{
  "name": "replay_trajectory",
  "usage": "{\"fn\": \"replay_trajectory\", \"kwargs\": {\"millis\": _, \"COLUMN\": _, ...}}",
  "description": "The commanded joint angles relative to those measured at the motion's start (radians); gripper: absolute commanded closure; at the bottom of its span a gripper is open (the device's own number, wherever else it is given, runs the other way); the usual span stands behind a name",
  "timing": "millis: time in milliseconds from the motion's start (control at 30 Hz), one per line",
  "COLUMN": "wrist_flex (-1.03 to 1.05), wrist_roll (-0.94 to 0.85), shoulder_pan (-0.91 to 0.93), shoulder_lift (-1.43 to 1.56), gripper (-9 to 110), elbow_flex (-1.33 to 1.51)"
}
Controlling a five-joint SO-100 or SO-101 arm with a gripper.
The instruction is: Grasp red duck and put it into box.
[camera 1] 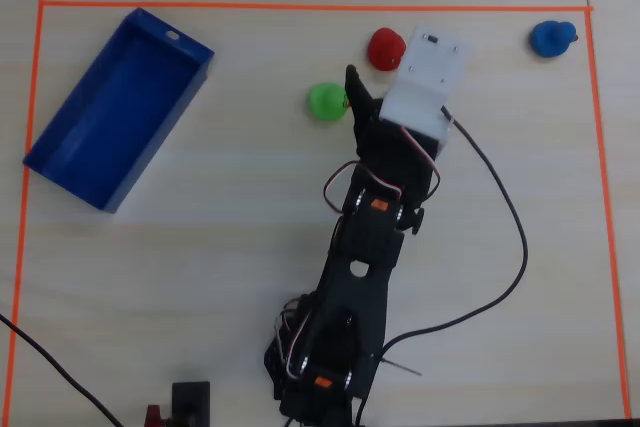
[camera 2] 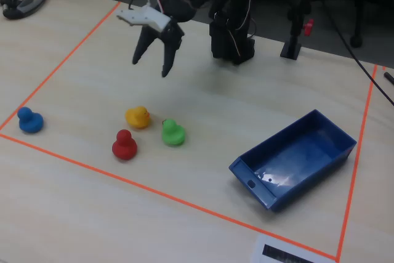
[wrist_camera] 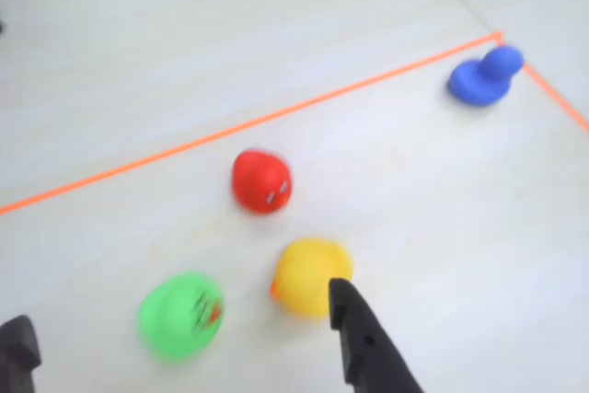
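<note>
Approach step I'd say: the black two-finger claw (camera 2: 149,68) hangs spread and empty above the ducks. The small glossy red rubber duck (wrist_camera: 261,181) sits on the tabletop just beyond the yellow rubber duck (wrist_camera: 310,277), so reaching past it comes next; the shallow blue plastic box (camera 1: 112,110) is well apart

Even, bright indoor light, soft shadows only. Wrist view washed out at top, tabletop (wrist_camera: 276,25) near white, red duck (wrist_camera: 261,181) and the other ducks slightly motion-blurred, finger (wrist_camera: 368,347) in foreground soft. Fixed view darker in bkgd, faint sheen inside box (camera 2: 295,155). Overhead view low-res, flat, no glare.
</note>
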Motion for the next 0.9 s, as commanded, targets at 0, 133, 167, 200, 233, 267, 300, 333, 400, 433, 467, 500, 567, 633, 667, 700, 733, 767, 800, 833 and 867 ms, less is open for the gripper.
{"fn": "replay_trajectory", "kwargs": {"millis": 0, "wrist_flex": -0.075, "wrist_roll": -0.048, "shoulder_pan": 0.015, "shoulder_lift": -0.178, "gripper": 59, "elbow_flex": -0.12}}
{"fn": "replay_trajectory", "kwargs": {"millis": 133, "wrist_flex": -0.071, "wrist_roll": -0.109, "shoulder_pan": -0.003, "shoulder_lift": -0.311, "gripper": 60, "elbow_flex": -0.212}}
{"fn": "replay_trajectory", "kwargs": {"millis": 167, "wrist_flex": -0.071, "wrist_roll": -0.124, "shoulder_pan": -0.012, "shoulder_lift": -0.342, "gripper": 60, "elbow_flex": -0.227}}
{"fn": "replay_trajectory", "kwargs": {"millis": 200, "wrist_flex": -0.071, "wrist_roll": -0.138, "shoulder_pan": -0.02, "shoulder_lift": -0.373, "gripper": 60, "elbow_flex": -0.245}}
{"fn": "replay_trajectory", "kwargs": {"millis": 233, "wrist_flex": -0.069, "wrist_roll": -0.15, "shoulder_pan": -0.029, "shoulder_lift": -0.402, "gripper": 60, "elbow_flex": -0.267}}
{"fn": "replay_trajectory", "kwargs": {"millis": 267, "wrist_flex": -0.057, "wrist_roll": -0.156, "shoulder_pan": -0.035, "shoulder_lift": -0.434, "gripper": 60, "elbow_flex": -0.295}}
{"fn": "replay_trajectory", "kwargs": {"millis": 300, "wrist_flex": -0.051, "wrist_roll": -0.158, "shoulder_pan": -0.041, "shoulder_lift": -0.462, "gripper": 60, "elbow_flex": -0.321}}
{"fn": "replay_trajectory", "kwargs": {"millis": 333, "wrist_flex": -0.048, "wrist_roll": -0.16, "shoulder_pan": -0.049, "shoulder_lift": -0.485, "gripper": 60, "elbow_flex": -0.341}}
{"fn": "replay_trajectory", "kwargs": {"millis": 400, "wrist_flex": -0.009, "wrist_roll": -0.161, "shoulder_pan": -0.064, "shoulder_lift": -0.532, "gripper": 60, "elbow_flex": -0.396}}
{"fn": "replay_trajectory", "kwargs": {"millis": 433, "wrist_flex": -0.003, "wrist_roll": -0.161, "shoulder_pan": -0.071, "shoulder_lift": -0.561, "gripper": 60, "elbow_flex": -0.426}}
{"fn": "replay_trajectory", "kwargs": {"millis": 467, "wrist_flex": -0.003, "wrist_roll": -0.164, "shoulder_pan": -0.072, "shoulder_lift": -0.594, "gripper": 60, "elbow_flex": -0.454}}
{"fn": "replay_trajectory", "kwargs": {"millis": 500, "wrist_flex": -0.003, "wrist_roll": -0.167, "shoulder_pan": -0.074, "shoulder_lift": -0.626, "gripper": 60, "elbow_flex": -0.485}}
{"fn": "replay_trajectory", "kwargs": {"millis": 567, "wrist_flex": -0.025, "wrist_roll": -0.173, "shoulder_pan": -0.063, "shoulder_lift": -0.701, "gripper": 60, "elbow_flex": -0.54}}
{"fn": "replay_trajectory", "kwargs": {"millis": 633, "wrist_flex": -0.071, "wrist_roll": -0.187, "shoulder_pan": -0.051, "shoulder_lift": -0.769, "gripper": 60, "elbow_flex": -0.572}}
{"fn": "replay_trajectory", "kwargs": {"millis": 667, "wrist_flex": -0.083, "wrist_roll": -0.193, "shoulder_pan": -0.044, "shoulder_lift": -0.796, "gripper": 60, "elbow_flex": -0.588}}
{"fn": "replay_trajectory", "kwargs": {"millis": 700, "wrist_flex": -0.094, "wrist_roll": -0.199, "shoulder_pan": -0.04, "shoulder_lift": -0.821, "gripper": 60, "elbow_flex": -0.601}}
{"fn": "replay_trajectory", "kwargs": {"millis": 733, "wrist_flex": -0.095, "wrist_roll": -0.202, "shoulder_pan": -0.035, "shoulder_lift": -0.841, "gripper": 60, "elbow_flex": -0.617}}
{"fn": "replay_trajectory", "kwargs": {"millis": 767, "wrist_flex": -0.095, "wrist_roll": -0.206, "shoulder_pan": -0.031, "shoulder_lift": -0.862, "gripper": 60, "elbow_flex": -0.635}}
{"fn": "replay_trajectory", "kwargs": {"millis": 800, "wrist_flex": -0.097, "wrist_roll": -0.209, "shoulder_pan": -0.028, "shoulder_lift": -0.885, "gripper": 60, "elbow_flex": -0.657}}
{"fn": "replay_trajectory", "kwargs": {"millis": 833, "wrist_flex": -0.098, "wrist_roll": -0.213, "shoulder_pan": -0.023, "shoulder_lift": -0.908, "gripper": 60, "elbow_flex": -0.678}}
{"fn": "replay_trajectory", "kwargs": {"millis": 867, "wrist_flex": -0.098, "wrist_roll": -0.216, "shoulder_pan": -0.02, "shoulder_lift": -0.931, "gripper": 60, "elbow_flex": -0.703}}
